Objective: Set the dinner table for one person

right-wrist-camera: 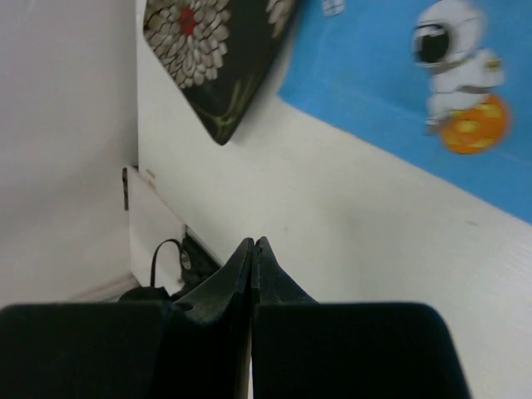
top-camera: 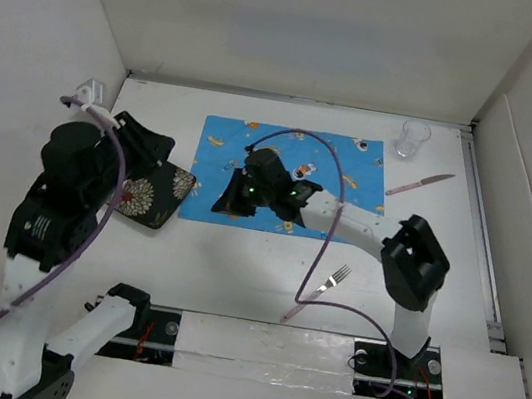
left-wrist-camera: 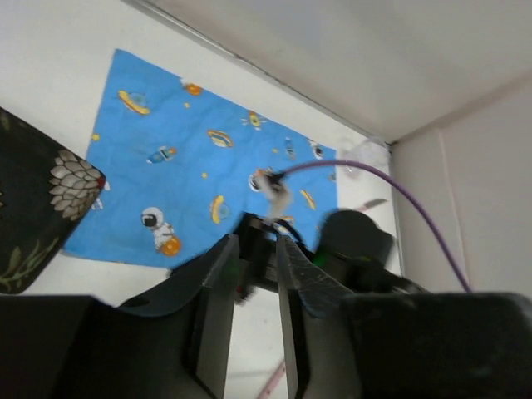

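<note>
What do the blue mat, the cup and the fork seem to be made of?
The mat looks like thin printed cloth, matte; it lies flat, with cartoon prints. The cup is clear glass or plastic, hard to tell which; the table shows through it. The fork has a pale grey head, likely metal, and a pink handle, perhaps plastic.

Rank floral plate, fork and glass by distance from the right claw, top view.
1. floral plate, just left of the right claw.
2. fork, to its right, nearer the arm bases.
3. glass, far right corner.
</note>
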`<state>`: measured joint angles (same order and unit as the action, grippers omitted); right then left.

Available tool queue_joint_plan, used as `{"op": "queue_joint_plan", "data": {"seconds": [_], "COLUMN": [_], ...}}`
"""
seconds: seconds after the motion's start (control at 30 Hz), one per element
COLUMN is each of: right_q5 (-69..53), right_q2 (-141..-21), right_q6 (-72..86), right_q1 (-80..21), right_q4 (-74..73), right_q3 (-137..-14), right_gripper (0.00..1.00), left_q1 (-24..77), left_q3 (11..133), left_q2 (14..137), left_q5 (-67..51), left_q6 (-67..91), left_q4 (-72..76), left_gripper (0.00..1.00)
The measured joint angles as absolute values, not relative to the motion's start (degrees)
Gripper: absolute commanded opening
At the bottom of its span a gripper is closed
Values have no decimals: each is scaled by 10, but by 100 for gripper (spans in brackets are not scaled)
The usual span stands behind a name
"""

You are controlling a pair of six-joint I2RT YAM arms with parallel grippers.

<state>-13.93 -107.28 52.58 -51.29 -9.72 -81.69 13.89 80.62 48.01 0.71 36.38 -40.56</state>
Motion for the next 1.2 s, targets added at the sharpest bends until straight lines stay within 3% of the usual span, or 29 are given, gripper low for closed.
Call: {"op": "queue_joint_plan", "data": {"seconds": [0.07, 0.2, 0.3, 0.6, 0.97, 1.2], "right_q5": [-122, -80, -41, 58, 116, 118], "right_q2": [-1119, -1205, -1261, -1376, -1432, -1452], "right_q6": [547, 591, 624, 728, 811, 845], "right_q1": [-549, -606, -638, -683, -686, -683], "right_q4": [-97, -97, -116, -196, -246, -240], "right_q3": [-864, -964, -1035, -1165, -1217, -1240], "right_gripper": [5, 42, 53, 56, 56, 50], "left_q1": [139, 139, 139, 139, 139, 139], "left_q3": [806, 795, 790, 855, 899, 900], "left_q2": [443, 366, 328, 331, 329, 329], "left_q5": [-16, -74, -112, -197, -223, -224], "left_q6": [367, 374, 376, 349, 312, 300], "left_q4": [-426, -461, -491, -555, -611, -620], "left_gripper": [26, 32, 33, 38, 40, 40]}}
